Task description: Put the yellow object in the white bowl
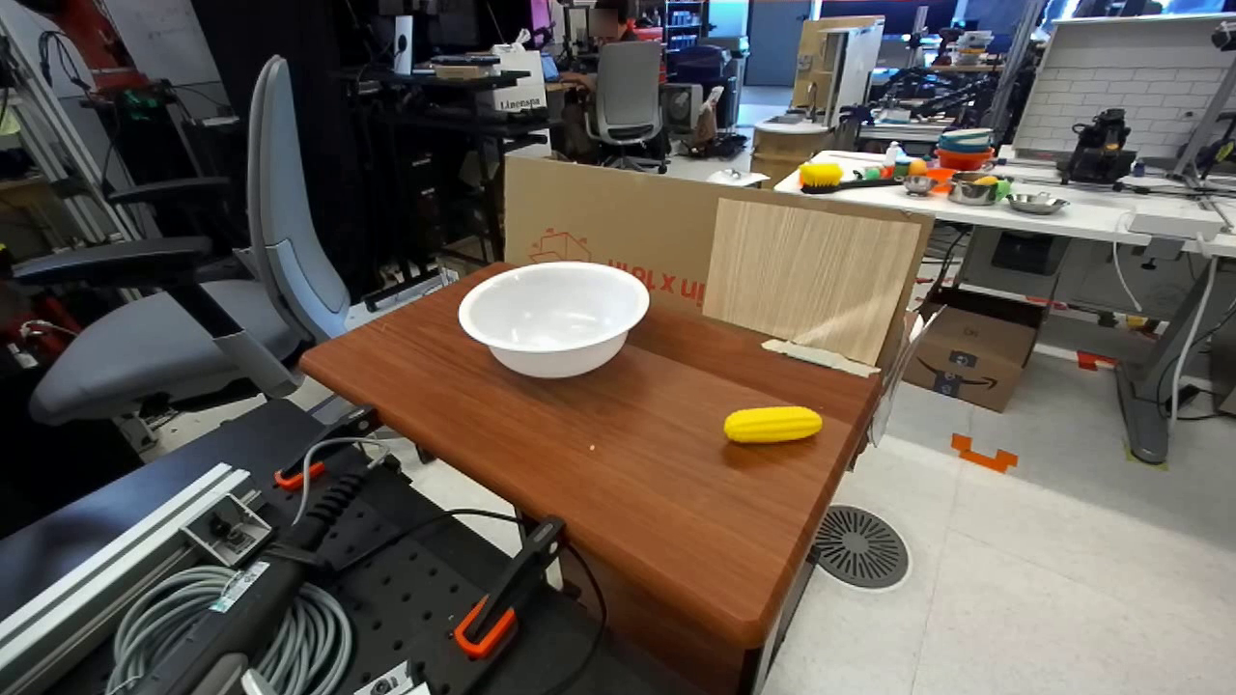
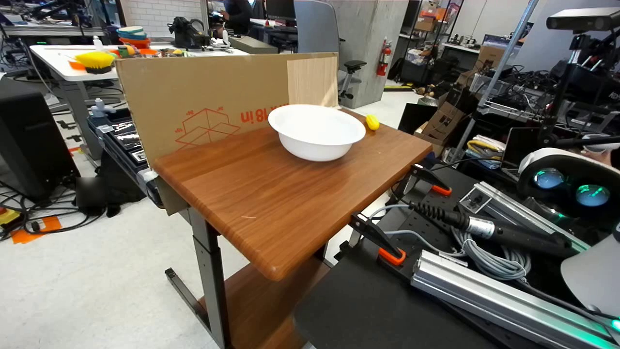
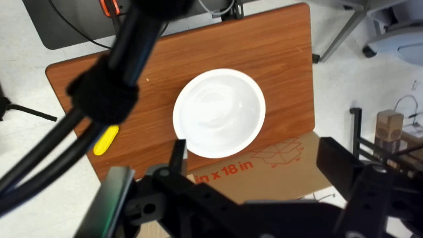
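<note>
The jaws are spread wide in the wrist view, with nothing held. At 11 o'clock from them, the white bowl [image 3: 219,113] could be knocked or shoved if a low sideways path were taken. Farther off, at 9 o'clock, the yellow object [image 3: 105,141] is seen on the table [image 3: 281,43] near its edge; by an off-centre touch it might be rolled over the side. Its left flank appears partly masked by black cabling [image 3: 103,94], so alignment could be misjudged. In neither exterior view are the jaws shown; they are high above the table.
</note>
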`<state>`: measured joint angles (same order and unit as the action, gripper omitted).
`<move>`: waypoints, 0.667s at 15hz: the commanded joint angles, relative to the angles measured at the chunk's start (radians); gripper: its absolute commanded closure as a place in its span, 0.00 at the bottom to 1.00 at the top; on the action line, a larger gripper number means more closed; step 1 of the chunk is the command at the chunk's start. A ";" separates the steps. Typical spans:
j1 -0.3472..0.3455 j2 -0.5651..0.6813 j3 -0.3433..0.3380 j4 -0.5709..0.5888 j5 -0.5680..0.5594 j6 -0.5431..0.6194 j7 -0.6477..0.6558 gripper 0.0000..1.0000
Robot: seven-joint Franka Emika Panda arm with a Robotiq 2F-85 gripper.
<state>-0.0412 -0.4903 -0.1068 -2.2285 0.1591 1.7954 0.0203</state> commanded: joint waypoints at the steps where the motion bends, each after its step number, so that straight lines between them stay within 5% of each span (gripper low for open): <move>1: -0.071 0.095 -0.067 0.029 0.038 0.116 0.023 0.00; 7: -0.180 0.246 -0.181 0.009 0.079 0.360 0.057 0.00; 10: -0.194 0.245 -0.178 -0.001 0.060 0.353 0.051 0.00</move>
<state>-0.2261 -0.2456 -0.2935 -2.2321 0.2174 2.1535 0.0741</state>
